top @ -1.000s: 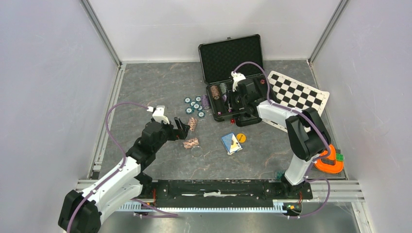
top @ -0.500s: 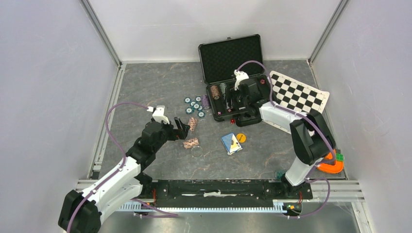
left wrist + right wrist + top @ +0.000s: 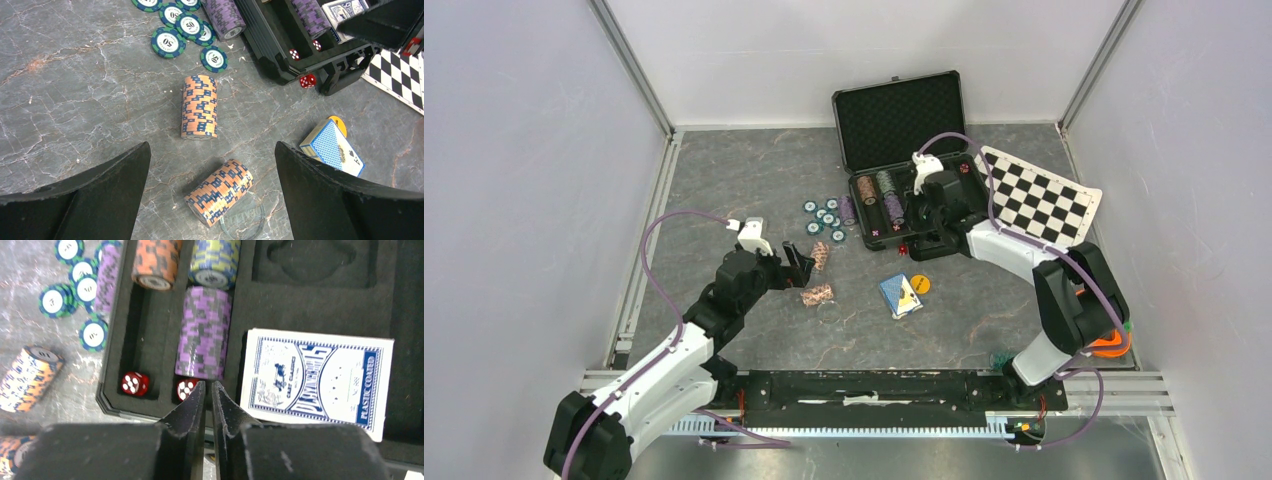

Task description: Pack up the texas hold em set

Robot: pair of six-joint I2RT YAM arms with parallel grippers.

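Case (image 3: 900, 115) open, holding a purple chip roll (image 3: 203, 332), a blue deck (image 3: 316, 377) and two red dice (image 3: 134, 383). Right tool (image 3: 208, 386) over the case's near edge, fingers pressed almost together, pinching nothing. Left tool (image 3: 211, 147) spread wide, left of the case over two orange chip rolls (image 3: 199, 106); teal chips (image 3: 167, 41) beside the case, second deck (image 3: 332, 148) and yellow button (image 3: 339, 121) before it.

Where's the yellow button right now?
In the top view the yellow button lies near the middle of the table, just right of the loose blue card deck, on the arms' side of the open black case.
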